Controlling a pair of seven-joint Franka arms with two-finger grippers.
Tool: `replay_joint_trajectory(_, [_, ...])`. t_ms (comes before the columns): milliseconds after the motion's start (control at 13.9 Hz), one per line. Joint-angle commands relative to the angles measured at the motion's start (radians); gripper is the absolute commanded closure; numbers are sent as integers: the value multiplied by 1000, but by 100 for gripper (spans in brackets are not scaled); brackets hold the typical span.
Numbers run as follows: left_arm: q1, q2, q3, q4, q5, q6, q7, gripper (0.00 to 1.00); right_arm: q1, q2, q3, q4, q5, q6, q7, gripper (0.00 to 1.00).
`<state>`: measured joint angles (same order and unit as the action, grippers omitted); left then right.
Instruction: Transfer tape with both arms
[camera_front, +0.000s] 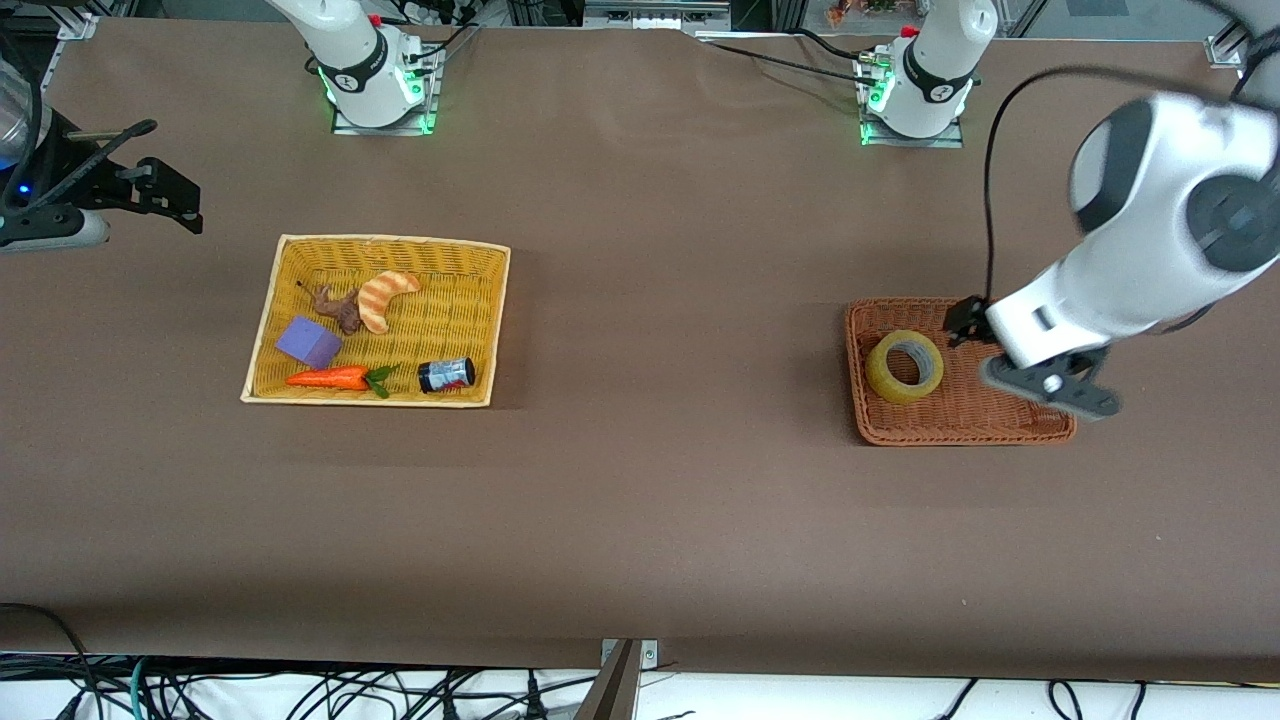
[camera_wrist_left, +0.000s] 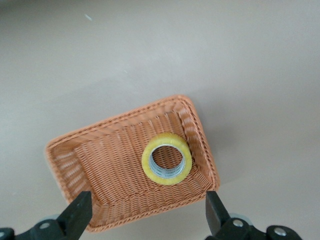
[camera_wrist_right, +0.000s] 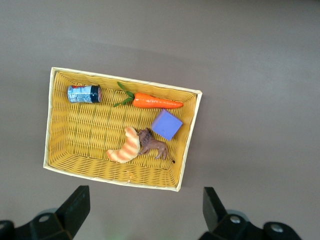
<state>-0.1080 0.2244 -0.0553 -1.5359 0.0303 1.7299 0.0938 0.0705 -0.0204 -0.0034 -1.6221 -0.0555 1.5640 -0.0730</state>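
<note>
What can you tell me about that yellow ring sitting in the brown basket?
The tape is a ring-shaped roll of translucent yellowish tape around a grey inner core. It lies flat, hole upward, on the floor of the orange-brown wicker basket, close to one wall. Nothing else touches it. The left pincer hangs open above the basket.

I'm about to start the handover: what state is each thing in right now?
tape: lying flat in the brown basket, not gripped.
left gripper: open, over the brown basket, empty.
right gripper: open, empty, above the table by the yellow basket, arm waiting.
black can: on its side in the yellow basket.
carrot: lying flat in the yellow basket.
purple block: resting in the yellow basket.
</note>
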Motion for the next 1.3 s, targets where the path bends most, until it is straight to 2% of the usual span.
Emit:
replay_joint_trajectory(0, [-39, -84, 60, -32, -23, -7, -225, 0, -11, -1, 8, 10, -1, -9, 12, 0])
replay_joint_trajectory(216, [10, -213, 48, -218, -33, 46, -279, 0, -11, 0, 8, 10, 3, 1, 18, 0])
replay_joint_trajectory(288, [19, -232, 45, -240, -33, 53, -260, 0, -11, 0, 9, 10, 5, 1, 18, 0])
replay_joint_trajectory(505, [108, -235, -30, -241, -52, 39, -145, 0, -9, 0, 9, 11, 5, 1, 15, 0])
replay_joint_trajectory(1226, [110, -226, -46, -172, -53, -13, -141, 0, -6, -4, 14, 11, 0, 1, 13, 0])
